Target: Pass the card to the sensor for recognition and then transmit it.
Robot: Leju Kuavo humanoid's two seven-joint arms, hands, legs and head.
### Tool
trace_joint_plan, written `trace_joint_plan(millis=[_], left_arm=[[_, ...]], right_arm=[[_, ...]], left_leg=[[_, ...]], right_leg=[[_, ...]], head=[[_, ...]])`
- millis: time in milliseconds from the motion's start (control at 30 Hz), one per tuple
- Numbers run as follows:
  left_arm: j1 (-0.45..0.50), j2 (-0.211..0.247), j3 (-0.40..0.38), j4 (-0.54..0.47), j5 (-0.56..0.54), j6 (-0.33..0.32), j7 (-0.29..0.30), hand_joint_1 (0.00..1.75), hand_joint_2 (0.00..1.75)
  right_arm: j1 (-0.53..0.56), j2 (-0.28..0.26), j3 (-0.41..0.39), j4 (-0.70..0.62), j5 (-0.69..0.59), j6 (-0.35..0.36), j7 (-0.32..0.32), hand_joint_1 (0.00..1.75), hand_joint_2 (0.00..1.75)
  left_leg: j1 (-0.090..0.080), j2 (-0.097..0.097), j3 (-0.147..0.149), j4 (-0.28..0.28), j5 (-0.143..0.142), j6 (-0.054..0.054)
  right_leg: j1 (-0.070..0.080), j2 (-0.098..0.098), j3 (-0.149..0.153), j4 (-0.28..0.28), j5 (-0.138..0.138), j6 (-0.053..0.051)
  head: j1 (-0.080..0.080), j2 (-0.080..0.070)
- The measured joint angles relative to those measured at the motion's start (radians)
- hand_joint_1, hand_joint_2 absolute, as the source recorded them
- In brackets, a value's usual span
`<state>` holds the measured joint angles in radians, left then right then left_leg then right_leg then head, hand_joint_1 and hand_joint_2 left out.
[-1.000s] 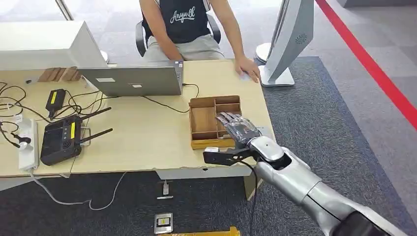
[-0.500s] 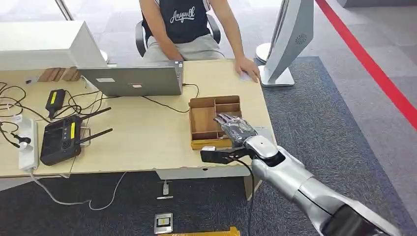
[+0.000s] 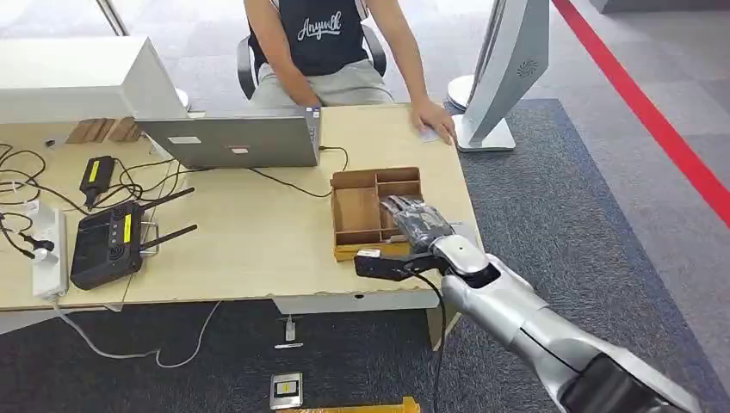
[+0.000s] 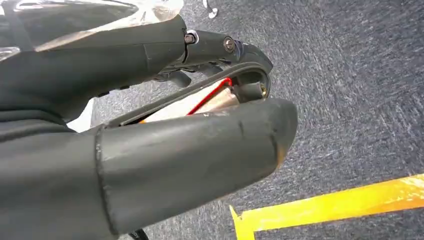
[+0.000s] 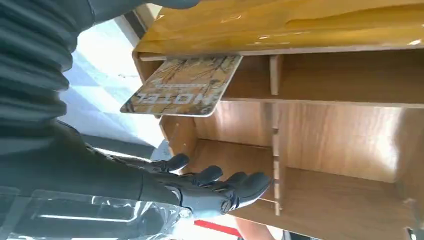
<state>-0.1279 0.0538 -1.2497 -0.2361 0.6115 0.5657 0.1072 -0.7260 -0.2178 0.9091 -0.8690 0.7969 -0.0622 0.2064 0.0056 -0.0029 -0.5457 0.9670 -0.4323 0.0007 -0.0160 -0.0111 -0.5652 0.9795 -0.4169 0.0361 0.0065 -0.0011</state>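
While my right hand (image 3: 416, 225) hovers over the wooden tray (image 3: 355, 211), fingers apart, holding nothing | card (image 5: 182, 85) lies in tray's end compartment, ungrasped | left hand (image 4: 150, 130): fingers open, can't tell if holding anything | pickup, sensor pass, handover all pending.

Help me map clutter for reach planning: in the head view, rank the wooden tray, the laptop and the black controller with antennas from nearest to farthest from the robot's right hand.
1. Wooden tray: directly under the right hand, at the table's right end.
2. Laptop: farther back, toward the table's middle.
3. Black controller: far across, near the table's left end.
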Motion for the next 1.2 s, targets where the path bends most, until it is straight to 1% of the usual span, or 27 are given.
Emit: trace_joint_plan(millis=[100,300,500,667,1200], left_arm=[[0.000,0.000,0.000,0.000,-0.002,0.000,0.000,0.00,0.00],[0.001,0.000,0.000,0.000,-0.002,0.000,0.002,0.00,0.00],[0.001,0.000,0.000,0.000,-0.009,0.000,-0.003,0.00,0.00],[0.001,0.000,0.000,0.000,-0.013,0.000,-0.005,0.00,0.00],[0.000,0.000,0.000,0.000,-0.016,0.000,-0.006,0.00,0.00]], right_arm=[[0.001,-0.015,-0.002,-0.013,-0.011,0.000,0.019,0.00,1.75],[0.006,-0.047,-0.011,-0.055,-0.013,0.002,0.033,0.00,1.75],[0.023,-0.076,-0.019,-0.111,-0.013,0.012,0.060,0.00,1.75],[0.037,-0.093,-0.024,-0.152,-0.013,0.021,0.063,0.00,1.75],[0.048,-0.102,-0.025,-0.183,-0.010,0.029,0.064,0.00,1.75]], left_leg=[[0.000,0.000,0.000,0.000,0.000,0.000],[0.000,0.000,0.000,0.000,0.000,0.000],[0.000,0.000,0.000,0.000,0.000,0.000],[0.000,0.000,0.000,0.000,0.000,0.000],[0.000,0.000,0.000,0.000,0.000,0.000]], right_leg=[[0.000,0.000,0.000,0.000,0.000,0.000],[0.000,0.000,0.000,0.000,0.000,0.000],[0.000,0.000,0.000,0.000,0.000,0.000],[0.000,0.000,0.000,0.000,0.000,0.000],[0.000,0.000,0.000,0.000,0.000,0.000]], head=[[0.000,0.000],[0.000,0.000],[0.000,0.000],[0.000,0.000],[0.000,0.000]])
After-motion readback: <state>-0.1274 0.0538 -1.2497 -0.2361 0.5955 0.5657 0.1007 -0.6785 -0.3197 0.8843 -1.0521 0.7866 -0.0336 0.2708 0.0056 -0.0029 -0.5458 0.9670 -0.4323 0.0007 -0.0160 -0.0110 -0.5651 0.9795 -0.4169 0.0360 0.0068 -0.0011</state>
